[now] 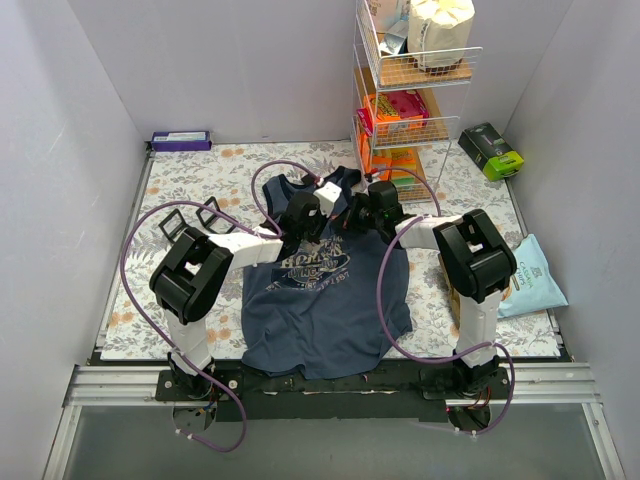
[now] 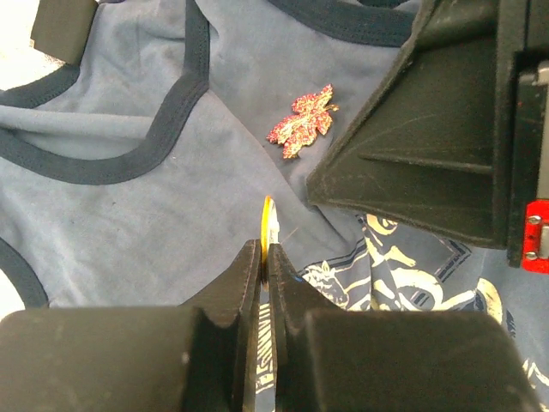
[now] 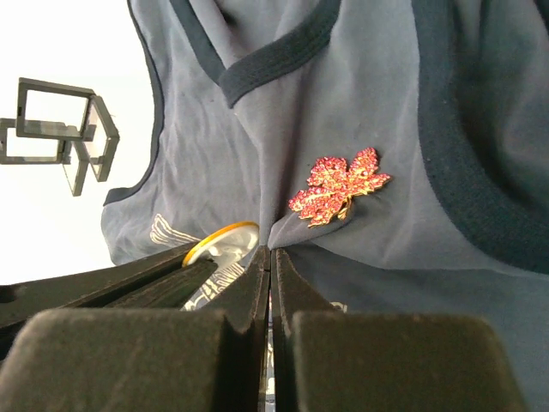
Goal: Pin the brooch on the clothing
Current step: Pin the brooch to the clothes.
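Both closed | left end effector [image 2: 264,251] pinches gold-rimmed disc [image 2: 268,219] | right end effector [image 3: 270,254] tips on clothing [image 3: 214,154] beside brooch [image 3: 339,184]

the clothing [image 3: 377,266] is matt cloth, the brooch [image 3: 339,184] glittery, jaws matt plastic.

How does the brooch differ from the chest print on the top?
Colour: the brooch glitters red and gold; the print is pale cream.
Shape: the brooch is a small leaf; the print is a much wider design with lettering.
Place: the brooch sits higher, toward the shoulders; the print lies below it, mid-chest.
Both are on the front of the navy top.
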### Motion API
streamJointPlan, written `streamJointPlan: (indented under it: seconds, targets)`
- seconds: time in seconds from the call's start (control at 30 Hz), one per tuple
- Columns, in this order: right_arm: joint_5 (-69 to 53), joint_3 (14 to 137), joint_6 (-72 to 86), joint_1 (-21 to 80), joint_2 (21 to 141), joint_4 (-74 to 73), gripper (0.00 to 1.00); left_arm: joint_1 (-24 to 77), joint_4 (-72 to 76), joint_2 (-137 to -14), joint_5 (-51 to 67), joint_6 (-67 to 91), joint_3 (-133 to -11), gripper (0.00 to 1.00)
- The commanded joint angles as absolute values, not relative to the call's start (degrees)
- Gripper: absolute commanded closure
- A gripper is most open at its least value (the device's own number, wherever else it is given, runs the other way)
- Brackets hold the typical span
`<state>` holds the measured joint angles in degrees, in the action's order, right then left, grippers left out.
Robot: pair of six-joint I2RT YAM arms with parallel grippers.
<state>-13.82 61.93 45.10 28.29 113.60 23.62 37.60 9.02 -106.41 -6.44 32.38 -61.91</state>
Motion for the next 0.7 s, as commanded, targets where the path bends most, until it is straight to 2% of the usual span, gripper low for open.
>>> streamJointPlan:
  seconds: [0.0,0.4,0.67]
  targets:
    - [-14.9,62.0,45.4,28.7,109.9,25.8,0.99,38.4,8.8,-105.1,-6.2,31.3,-64.1,1.0]
    - [-14.6,62.8,45.3,30.0,109.9,25.1,0.99,41.1,7.6,-105.8,-6.9,30.3,-64.7,1.0]
    - [-14.1,62.9,45.3,30.6,109.6,25.0,0.99,44.2,6.9,-107.3,-13.1,26.8,-64.8,1.0]
